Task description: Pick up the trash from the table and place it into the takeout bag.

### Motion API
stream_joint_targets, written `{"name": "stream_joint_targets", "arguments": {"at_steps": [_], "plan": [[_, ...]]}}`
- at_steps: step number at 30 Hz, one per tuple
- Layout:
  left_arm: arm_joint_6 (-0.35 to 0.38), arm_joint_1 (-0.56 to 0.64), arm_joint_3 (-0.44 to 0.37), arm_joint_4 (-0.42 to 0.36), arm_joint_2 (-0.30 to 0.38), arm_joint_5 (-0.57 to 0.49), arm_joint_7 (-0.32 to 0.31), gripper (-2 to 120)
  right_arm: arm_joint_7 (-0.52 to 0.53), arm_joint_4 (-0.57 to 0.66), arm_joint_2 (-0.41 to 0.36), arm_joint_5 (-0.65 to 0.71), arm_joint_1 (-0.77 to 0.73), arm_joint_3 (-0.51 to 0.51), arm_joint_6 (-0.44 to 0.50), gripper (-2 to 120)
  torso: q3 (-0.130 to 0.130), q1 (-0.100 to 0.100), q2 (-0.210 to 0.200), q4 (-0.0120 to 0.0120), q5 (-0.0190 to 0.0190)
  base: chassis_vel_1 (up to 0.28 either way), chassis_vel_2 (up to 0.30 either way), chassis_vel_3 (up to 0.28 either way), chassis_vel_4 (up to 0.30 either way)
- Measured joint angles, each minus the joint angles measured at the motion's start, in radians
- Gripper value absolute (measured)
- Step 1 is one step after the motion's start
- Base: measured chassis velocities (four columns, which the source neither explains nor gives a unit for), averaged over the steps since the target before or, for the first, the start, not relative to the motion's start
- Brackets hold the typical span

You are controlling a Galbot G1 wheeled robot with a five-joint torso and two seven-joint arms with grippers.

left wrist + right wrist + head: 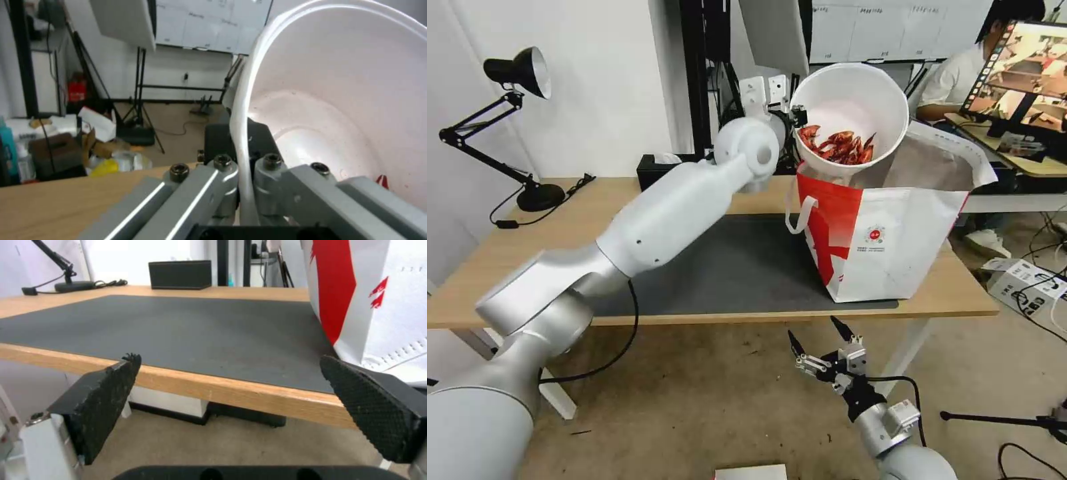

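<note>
Jaws of the right gripper (820, 339) are hanging spread wide at the lower centre of the head view, below the near edge of the tabletop (527, 293) and above the floor. Its two black ribbed fingers (104, 400) are framing the wooden edge in the right wrist view, gripping nothing.

Beyond them, the dark grey mat (740, 267) is lying across the middle of the tabletop, with the takeout bag (887, 247) standing on its right end, mouth open and one white loop handle (800, 213) drooping over the red panel.

Higher in the frame, the left arm is reaching diagonally from lower left toward upper centre. The left gripper (798, 120) is pinching the rim of the white bowl (854, 107), jaws closed on it, one finger on each side of the wall in the left wrist view. The bowl is being held tilted above the bag's open top, its red scraps (839, 147) gathered against the lower wall.

At the back of the tabletop, a black tissue box (660, 168) and a black desk lamp (507, 120) are standing at the upper left.
</note>
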Motion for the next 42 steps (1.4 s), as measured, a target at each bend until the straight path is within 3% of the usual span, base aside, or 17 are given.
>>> {"name": "stream_joint_targets", "arguments": {"at_steps": [13,32,42], "plan": [[-0.007,0.015,0.031,-0.049,0.016,0.049,0.026,0,0.0,0.0,0.0,0.0,0.0,0.0,0.0,100,0.0,0.0,0.0,-0.0001,0.0,0.0,0.0,0.0,0.0],[-0.045,0.019,0.055,0.011,-0.039,0.114,0.002,0,0.0,0.0,0.0,0.0,0.0,0.0,0.0,100,0.0,0.0,0.0,-0.0002,0.0001,0.0,0.0,0.0,0.0],[-0.046,0.032,0.073,-0.033,-0.007,0.138,0.08,0,0.0,0.0,0.0,0.0,0.0,0.0,0.0,100,0.0,0.0,0.0,-0.0001,0.0,0.0,0.0,0.0,0.0]]}}
